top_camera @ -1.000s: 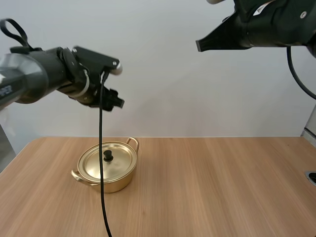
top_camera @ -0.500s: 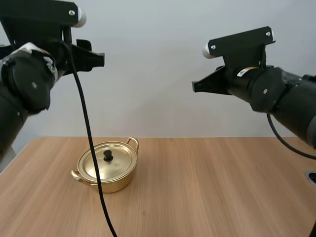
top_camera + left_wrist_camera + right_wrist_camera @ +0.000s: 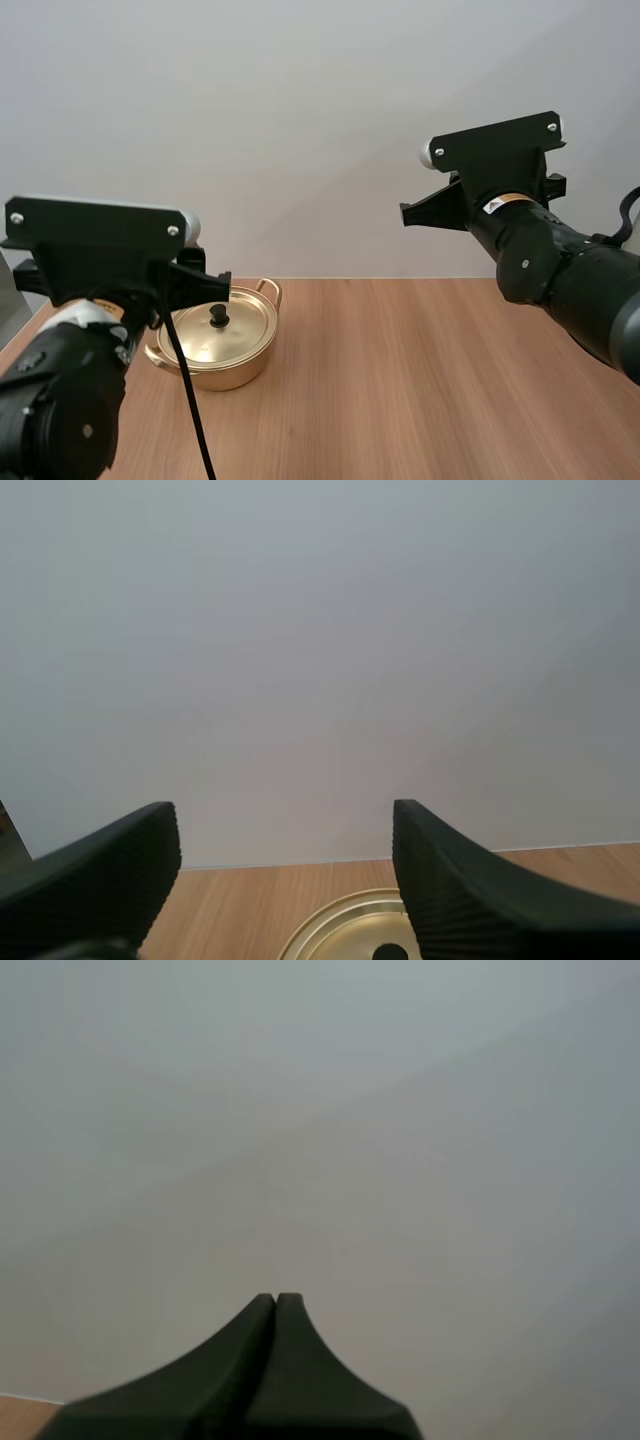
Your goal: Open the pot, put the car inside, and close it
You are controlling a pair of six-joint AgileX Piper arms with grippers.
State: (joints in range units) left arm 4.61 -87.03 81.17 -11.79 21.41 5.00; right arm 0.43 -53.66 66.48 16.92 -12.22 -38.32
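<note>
A golden pot (image 3: 232, 352) with two side handles stands on the left half of the wooden table (image 3: 400, 380). Its lid (image 3: 222, 330) is on, with a black knob (image 3: 218, 317) in the middle. My left arm (image 3: 90, 330) is held well above the table at the near left, just in front of the pot. My left gripper (image 3: 283, 810) is open, and the lid (image 3: 345, 932) lies below and beyond the gap between its fingers. My right arm (image 3: 540, 250) is raised above the table's right side. My right gripper (image 3: 275, 1302) is shut on nothing and points at the white wall.
A white wall runs behind the table's far edge (image 3: 420, 279). Bare wood stretches from the pot across the middle to the right.
My left arm has moved, at about the same height, to a place in front of the pot. My right arm has come down from the top edge and turned.
</note>
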